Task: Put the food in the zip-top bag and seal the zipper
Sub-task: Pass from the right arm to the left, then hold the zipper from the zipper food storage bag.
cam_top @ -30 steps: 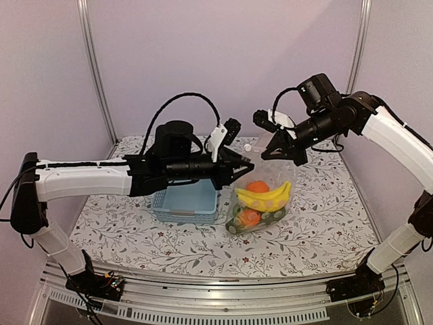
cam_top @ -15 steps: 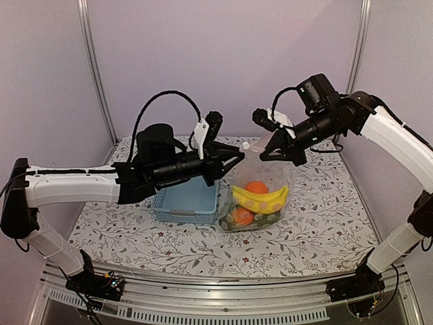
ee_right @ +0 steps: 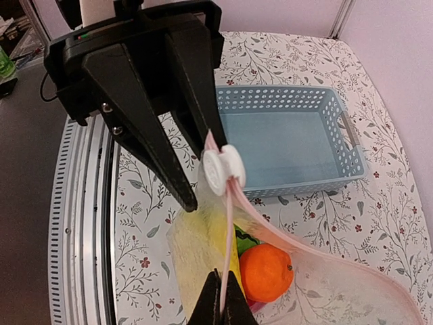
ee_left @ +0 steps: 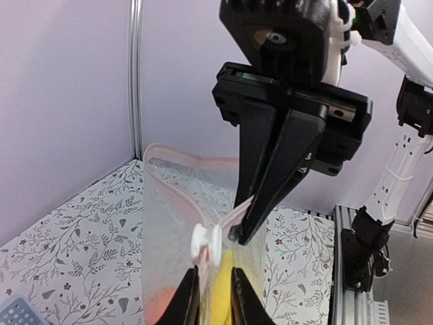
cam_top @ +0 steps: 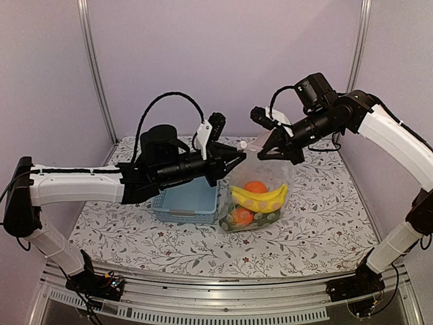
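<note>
Left gripper (cam_top: 238, 156) and right gripper (cam_top: 265, 150) meet mid-air, only the right's jaws closed.

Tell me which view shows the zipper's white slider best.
Right wrist: the slider sits large, centred on the pink zipper. Left wrist shows it smaller, beside the right claw. Top external shows a speck.

A lab test cell: plain lilac partition walls (cam_top: 223, 61), aluminium rail (cam_top: 223, 288), floral-clothed table (cam_top: 318, 223).
</note>
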